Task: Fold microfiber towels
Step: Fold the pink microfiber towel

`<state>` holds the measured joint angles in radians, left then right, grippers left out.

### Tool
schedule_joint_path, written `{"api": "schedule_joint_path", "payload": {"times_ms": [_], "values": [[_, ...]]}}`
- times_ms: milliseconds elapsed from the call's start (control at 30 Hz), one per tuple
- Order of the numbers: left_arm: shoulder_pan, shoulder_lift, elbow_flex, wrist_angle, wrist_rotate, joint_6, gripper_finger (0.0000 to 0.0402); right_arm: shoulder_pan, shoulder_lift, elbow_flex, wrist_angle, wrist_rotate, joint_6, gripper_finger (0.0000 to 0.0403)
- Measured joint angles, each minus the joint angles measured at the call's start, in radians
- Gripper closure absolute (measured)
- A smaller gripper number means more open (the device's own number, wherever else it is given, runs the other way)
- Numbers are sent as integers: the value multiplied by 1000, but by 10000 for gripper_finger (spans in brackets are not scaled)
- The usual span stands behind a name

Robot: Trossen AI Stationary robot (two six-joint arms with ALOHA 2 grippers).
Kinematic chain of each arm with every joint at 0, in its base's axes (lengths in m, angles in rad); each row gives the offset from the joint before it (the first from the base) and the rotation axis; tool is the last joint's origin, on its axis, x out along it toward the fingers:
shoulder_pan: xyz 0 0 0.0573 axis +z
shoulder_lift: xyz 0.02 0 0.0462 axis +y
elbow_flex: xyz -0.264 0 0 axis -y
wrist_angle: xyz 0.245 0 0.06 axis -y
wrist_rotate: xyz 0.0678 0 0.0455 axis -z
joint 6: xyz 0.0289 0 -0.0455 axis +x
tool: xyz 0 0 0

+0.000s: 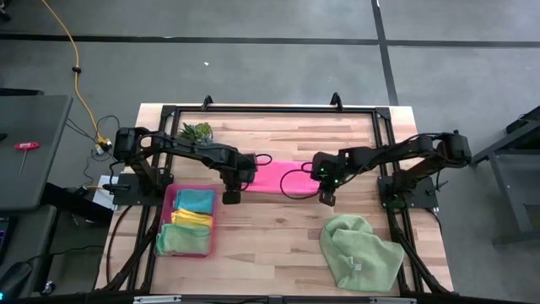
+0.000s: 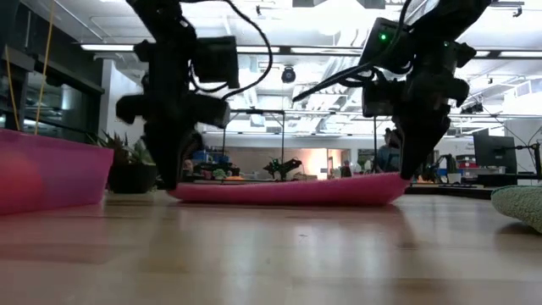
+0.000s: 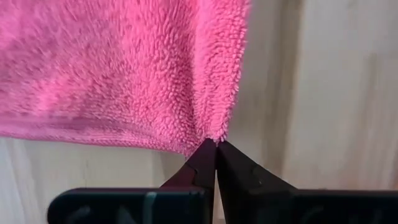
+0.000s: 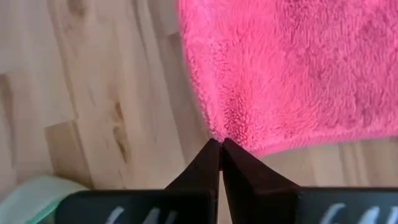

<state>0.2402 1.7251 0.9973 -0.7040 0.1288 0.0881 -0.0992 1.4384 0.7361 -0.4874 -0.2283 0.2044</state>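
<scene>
Hot pink towel (image 1: 283, 176): laid flat at mid-bench, long axis running across from the left arm to the right arm; the near edge is seen sagging between two raised corners in the low view.
Left pincer (image 3: 215, 144): closed, clamped on the towel's near corner on the left arm's side.
Right pincer (image 4: 221, 143): closed, clamped on the opposite near corner.
Pale green towel (image 1: 361, 252): crumpled near the bench's front right, well apart.
Pink tray (image 1: 169, 203): front left, holding teal (image 1: 196, 201), yellow (image 1: 192, 219) and green (image 1: 181, 238) cloths.
Bench (image 1: 270, 245): bare wood is left open between tray and green towel.
Plant (image 1: 197, 130): near the back left.
</scene>
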Motion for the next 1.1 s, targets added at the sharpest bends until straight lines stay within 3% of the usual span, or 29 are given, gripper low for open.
{"api": "schedule_joint_path", "payload": {"times_ms": [267, 533, 667, 1100], "values": [[41, -2, 58, -60, 47, 9, 401, -40, -7, 0, 3, -129, 33, 403], [73, -3, 59, -108, 79, -26, 401, -116, -67, 0, -11, -139, 82, 403], [92, -3, 59, -89, 130, -70, 401, -159, -79, 0, -24, -139, 108, 403], [163, -4, 60, -40, 154, -165, 401, -215, -81, 1, -32, -183, 155, 403]]}}
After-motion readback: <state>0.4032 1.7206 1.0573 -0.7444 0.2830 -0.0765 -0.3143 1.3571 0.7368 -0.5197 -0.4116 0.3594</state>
